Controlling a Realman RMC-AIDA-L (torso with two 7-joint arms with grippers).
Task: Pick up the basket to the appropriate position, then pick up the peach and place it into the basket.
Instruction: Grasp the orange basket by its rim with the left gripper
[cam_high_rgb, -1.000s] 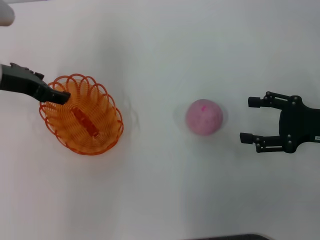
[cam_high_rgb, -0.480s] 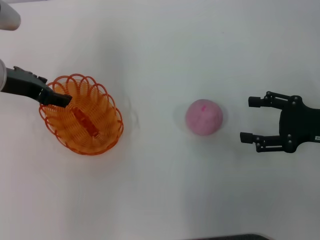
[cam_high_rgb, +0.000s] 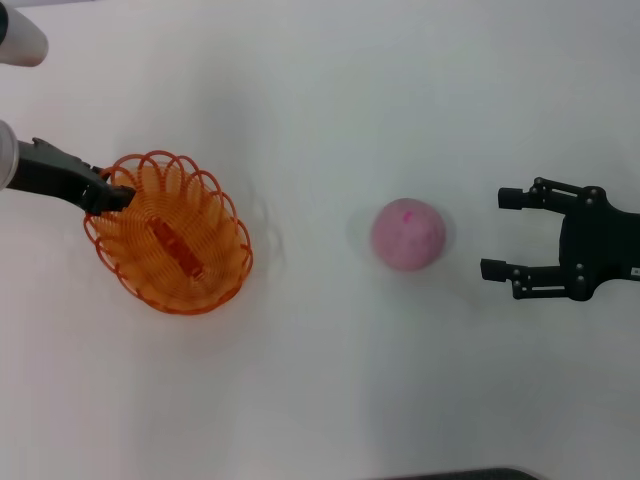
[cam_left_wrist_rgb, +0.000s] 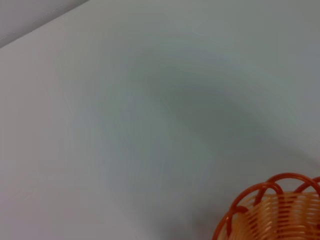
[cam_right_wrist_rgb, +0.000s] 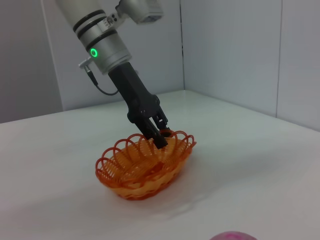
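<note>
My left gripper (cam_high_rgb: 118, 196) slants down, fingers closing on the basket (cam_high_rgb: 170, 235) rim; my right gripper (cam_high_rgb: 503, 233) hovers spread beside the peach (cam_high_rgb: 408, 234).

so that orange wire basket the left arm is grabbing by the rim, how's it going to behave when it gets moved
Probably light: the basket is open thin loops. With the left gripper closing on one edge, in the right wrist view it already looks tilted, so it may swing or tip. The scalloped rim might flex a little.
</note>
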